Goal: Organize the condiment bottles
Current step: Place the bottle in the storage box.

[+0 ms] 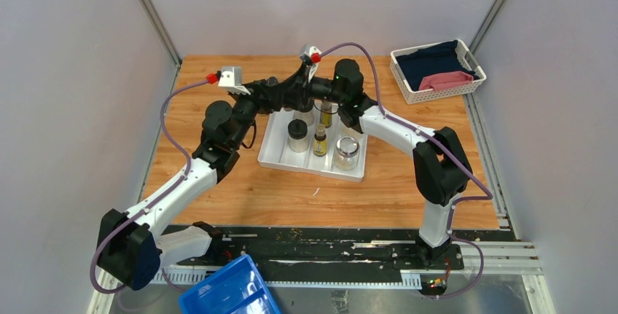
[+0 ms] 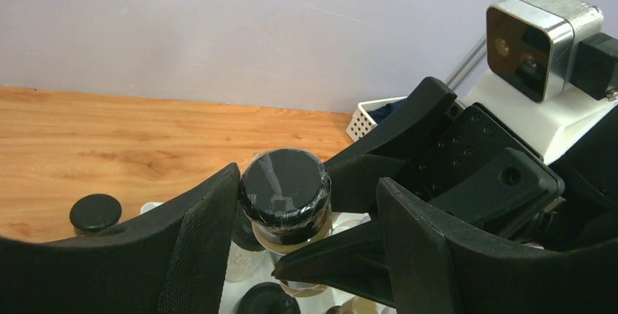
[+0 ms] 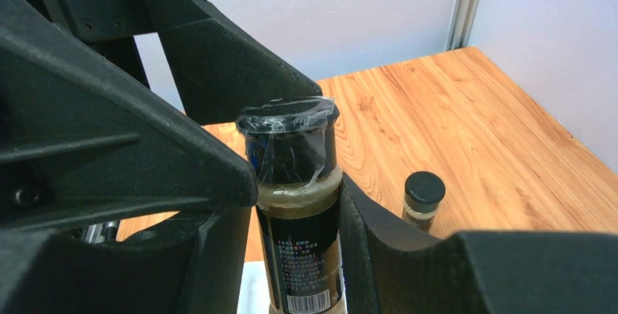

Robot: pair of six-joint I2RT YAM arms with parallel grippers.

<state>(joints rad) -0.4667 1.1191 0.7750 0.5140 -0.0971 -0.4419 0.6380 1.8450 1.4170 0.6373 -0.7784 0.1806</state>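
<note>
A slim bottle (image 3: 297, 219) with a dark plastic-wrapped cap and a dark label stands upright over the far end of the white tray (image 1: 273, 150). My right gripper (image 3: 299, 190) is shut on its neck and body. My left gripper (image 2: 307, 183) is open around that bottle's cap (image 2: 284, 186), one pad close beside it and the other well off it. In the overhead view both grippers (image 1: 291, 99) (image 1: 329, 103) meet there. The tray also holds a black-lidded jar (image 1: 297, 135), a second slim bottle (image 1: 320, 141) and a clear glass jar (image 1: 347, 152). A tiny dark shaker (image 3: 423, 196) stands on the wood beyond the tray.
A white basket (image 1: 408, 92) with dark and pink cloth sits at the table's far right corner. A blue bin (image 1: 229, 292) lies below the near edge between the arm bases. Grey walls close in the table on three sides.
</note>
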